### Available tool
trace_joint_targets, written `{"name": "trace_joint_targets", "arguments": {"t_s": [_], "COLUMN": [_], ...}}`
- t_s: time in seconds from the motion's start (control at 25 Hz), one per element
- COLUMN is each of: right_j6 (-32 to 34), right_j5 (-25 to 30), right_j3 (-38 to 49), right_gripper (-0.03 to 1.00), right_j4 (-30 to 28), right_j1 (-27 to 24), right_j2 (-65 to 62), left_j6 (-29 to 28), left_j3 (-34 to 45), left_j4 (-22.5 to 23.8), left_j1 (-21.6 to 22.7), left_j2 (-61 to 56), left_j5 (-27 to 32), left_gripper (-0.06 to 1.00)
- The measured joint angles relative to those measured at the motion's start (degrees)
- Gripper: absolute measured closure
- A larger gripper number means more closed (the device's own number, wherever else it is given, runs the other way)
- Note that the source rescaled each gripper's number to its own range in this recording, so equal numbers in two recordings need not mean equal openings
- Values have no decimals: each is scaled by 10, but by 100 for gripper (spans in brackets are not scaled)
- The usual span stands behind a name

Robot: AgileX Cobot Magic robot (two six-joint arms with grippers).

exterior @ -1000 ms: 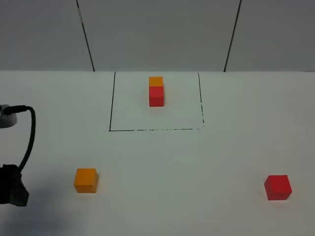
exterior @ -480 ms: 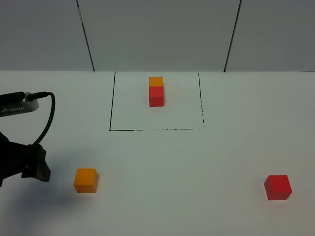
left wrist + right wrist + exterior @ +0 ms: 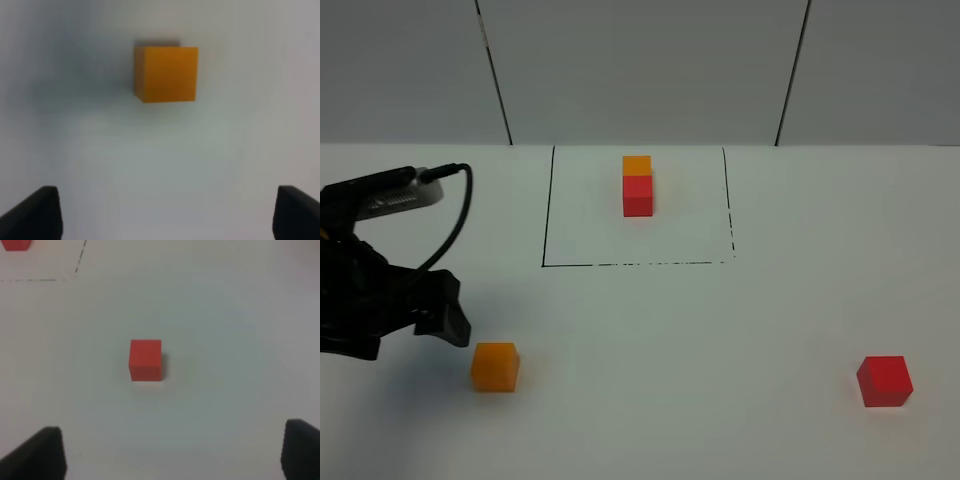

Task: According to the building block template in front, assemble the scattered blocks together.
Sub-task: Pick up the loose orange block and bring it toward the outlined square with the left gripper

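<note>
Risk, knock: the left gripper (image 3: 162, 216) hovers just beside the orange cube (image 3: 495, 366), at its 10 o'clock in the high view. If it comes down off-centre, one finger could clip the cube and skid or spin it on the smooth table (image 3: 720, 330).
Risk, order: the template (image 3: 638, 186) has orange on the 12 o'clock side of red, so joining the loose pair the other way round would mismatch it.
Risk, seam: pushing the cubes together at an angle could leave a gap or a skewed joint.
Left gripper: jaws spread wide and empty, with the orange cube ahead of them and apart.
Right gripper (image 3: 167, 454): jaws wide and empty, with the red cube (image 3: 145, 360) ahead, roughly centred.
Orange cube: plain, matte and sharp-edged, at the table's 7 o'clock.
Red cube: same size and finish, at 4 o'clock, well apart from the orange one.
Template: at 12 o'clock, its two cubes touching inside a thin black outline (image 3: 547, 210).
</note>
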Motion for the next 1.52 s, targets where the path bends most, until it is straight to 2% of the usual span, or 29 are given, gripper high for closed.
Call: {"name": "trace_joint_targets", "arguments": {"t_s": [0.12,0.24,0.32,0.6,0.84,1.2,1.52], "right_j6": [0,0,0,0,0,0,0], "right_j5": [0,0,0,0,0,0,0], "right_j3": [0,0,0,0,0,0,0], "right_gripper": [23,23,23,23,23,23,23], "right_j4": [0,0,0,0,0,0,0], "right_j1": [0,0,0,0,0,0,0], "right_j2": [0,0,0,0,0,0,0], "left_j6": [-69,-148,-175,-187,-188,-188,-159], "left_j3": [-28,-53,-63,-67,-68,-68,-67], "left_j4": [56,143,171,143,145,145,131], "left_j1": [-45,-79,-96,-105,-105,-105,-105], "left_j2": [38,78,96,147,191,230,246], "left_j5": [6,20,18,-21,-29,-93,-101], "left_gripper": [1,1,1,1,0,0,1]}}
